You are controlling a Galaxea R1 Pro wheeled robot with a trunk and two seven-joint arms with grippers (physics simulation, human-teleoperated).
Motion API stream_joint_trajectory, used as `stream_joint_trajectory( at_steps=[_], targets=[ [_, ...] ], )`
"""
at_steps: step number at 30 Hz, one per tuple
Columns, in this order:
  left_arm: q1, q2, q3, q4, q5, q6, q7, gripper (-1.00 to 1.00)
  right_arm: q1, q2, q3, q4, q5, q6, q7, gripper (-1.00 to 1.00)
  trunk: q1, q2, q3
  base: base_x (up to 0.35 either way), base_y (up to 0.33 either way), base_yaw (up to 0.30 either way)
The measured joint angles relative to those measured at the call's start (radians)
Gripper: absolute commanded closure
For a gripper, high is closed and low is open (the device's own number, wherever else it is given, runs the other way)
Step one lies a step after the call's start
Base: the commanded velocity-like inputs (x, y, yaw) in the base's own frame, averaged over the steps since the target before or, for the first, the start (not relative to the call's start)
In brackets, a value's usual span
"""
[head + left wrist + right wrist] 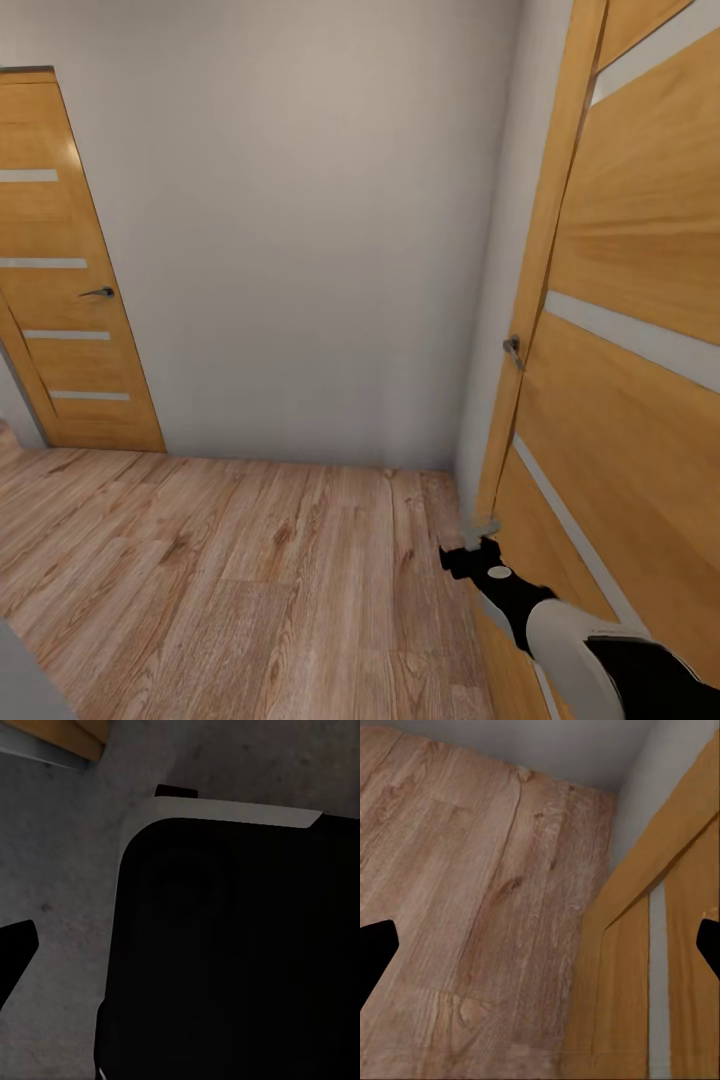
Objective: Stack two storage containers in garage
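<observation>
You're in a corridor: light wood plank floor (230, 560), white wall (300, 220) ahead, closed door (65, 270) far left, open door (630, 330) right beside your right arm; right gripper (478, 553) low against that door's edge, fingers (375, 949) spread, holding nothing; left gripper can't tell, wrist view shows grey concrete (52, 870) and the robot's dark body (240, 952); containers: whereabouts can't tell.

no readable text, labels, brands, numbers or signs on anything
</observation>
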Motion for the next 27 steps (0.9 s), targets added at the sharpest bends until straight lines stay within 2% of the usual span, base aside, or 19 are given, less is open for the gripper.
stream_joint_trajectory(
  at_steps=[2,5,7,8,13,14,17,22,27],
  targets=[
    [0.0,0.0,0.0,0.0,0.0,0.0,0.001,-1.0,0.016,-0.021,0.0,0.026,-0.002,0.006,0.006,-1.0,0.0,0.0,0.0,0.0,0.0,0.0],
    [0.0,0.0,0.0,0.0,0.0,0.0,0.001,-1.0,0.041,-0.069,0.0,0.037,0.012,0.014,0.015,-1.0,0.0,0.0,0.0,0.0,0.0,0.0],
    [0.0,0.0,0.0,0.0,0.0,0.0,0.001,-1.0,0.062,-0.08,0.0,0.04,0.034,0.016,0.019,-1.0,0.0,0.0,0.0,0.0,0.0,0.0],
    [0.0,0.0,0.0,0.0,0.0,0.0,0.001,-1.0,0.091,-0.083,0.0,0.041,0.051,0.017,0.02,-1.0,0.0,0.0,0.0,0.0,0.0,0.0],
    [0.0,0.0,0.0,0.0,0.0,0.0,0.001,-1.0,0.324,-0.089,0.0,0.042,0.127,0.016,0.027,-1.0,0.0,0.0,0.0,0.0,0.0,0.0],
    [0.0,0.0,0.0,0.0,0.0,0.0,0.001,-1.0,0.342,-0.089,0.0,0.042,0.131,0.016,0.03,-1.0,0.0,0.0,0.0,0.0,0.0,0.0],
    [0.0,0.0,0.0,0.0,0.0,0.0,0.001,-1.0,0.446,-0.087,0.001,0.042,0.146,0.016,0.057,-1.0,0.0,0.0,0.0,0.0,0.0,0.0],
    [0.0,0.0,0.0,0.0,0.0,0.0,0.001,-1.0,0.553,-0.084,0.001,0.042,0.15,0.013,0.086,-1.0,0.0,0.0,0.0,0.0,0.0,0.0],
    [0.0,-0.001,0.0,0.0,0.0,0.0,0.001,-1.0,0.609,-0.083,-0.001,0.042,0.148,0.004,0.09,-1.0,0.0,0.0,0.0,0.0,0.0,0.0]
  ],
)
